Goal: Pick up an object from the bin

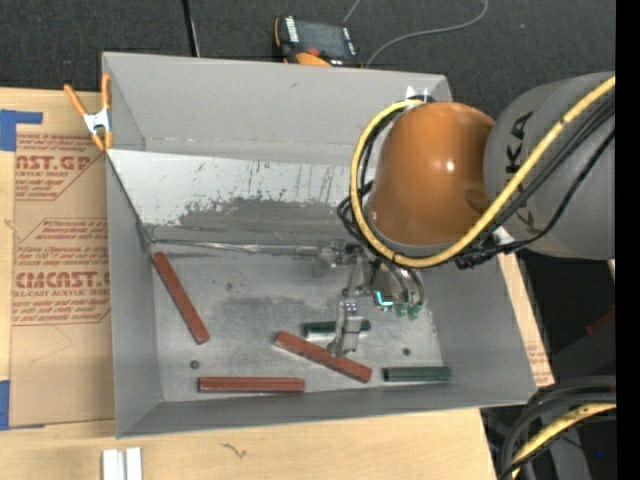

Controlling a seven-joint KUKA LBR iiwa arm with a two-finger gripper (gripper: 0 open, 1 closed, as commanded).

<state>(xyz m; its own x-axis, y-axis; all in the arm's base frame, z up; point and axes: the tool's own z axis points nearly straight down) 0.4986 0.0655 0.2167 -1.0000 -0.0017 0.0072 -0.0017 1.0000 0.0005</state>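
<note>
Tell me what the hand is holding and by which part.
Cannot be told: the hand sits low beside a small dark green bar and a reddish-brown flat stick, with nothing plainly in it.

The grey metal bin [133, 298] has sloping walls and a flat, scuffed floor, and five things lie on that floor. A long red-brown stick [180, 298] lies at the left of the frame, slanting from upper left to lower right. A second red-brown stick [250, 385] lies level along the lower edge of the floor, left of centre. A third red-brown stick [300, 348] lies slanted just below the centre, with a small dark green piece [320, 328] just above it. A dark green bar [417, 374] lies level at the lower right, near the third stick's lower end.
</note>
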